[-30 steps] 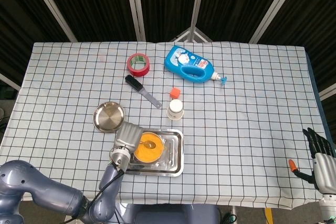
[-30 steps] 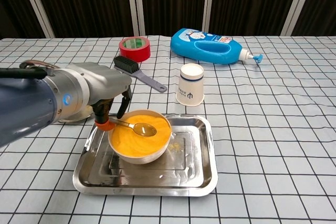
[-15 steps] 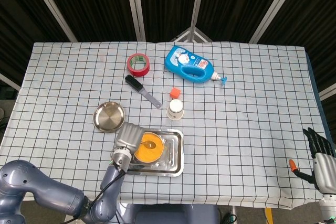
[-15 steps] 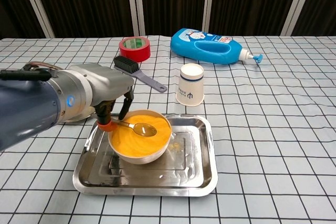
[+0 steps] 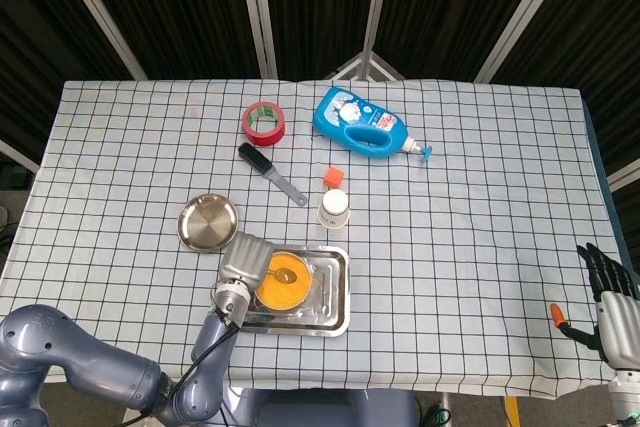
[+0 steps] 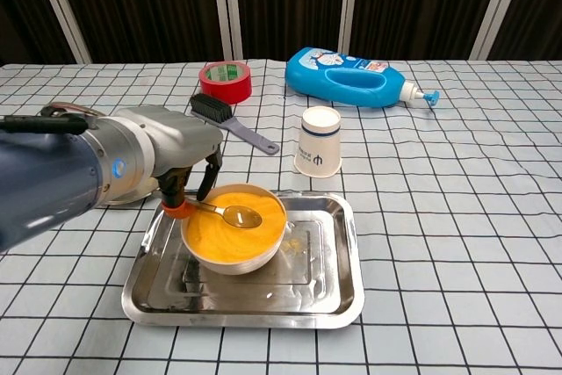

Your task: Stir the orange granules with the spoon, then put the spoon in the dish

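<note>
A checked cloth covers the table. On its near left part lies a steel tray, and inside the tray's left half stands a bowl filled with orange granules. The left hand sits at the bowl's left rim, fingers pointing down, pinching the handle end of the spoon; the spoon's handle runs right from the fingers and its scoop rests on the granules near the bowl's middle. A few loose granules lie on the tray floor just right of the bowl.

A blue bottle lies on its side at the far centre, nozzle pointing right. To its left, also far, sits a red tape roll, and just near that a black brush lies with its grey handle angled right. The round steel dish rests left of the tray and a little farther away. A paper cup stands upside down just beyond the tray's far edge, with a small orange block behind it.

The right hand hangs at the near right table edge, fingers loosely spread, holding nothing.
</note>
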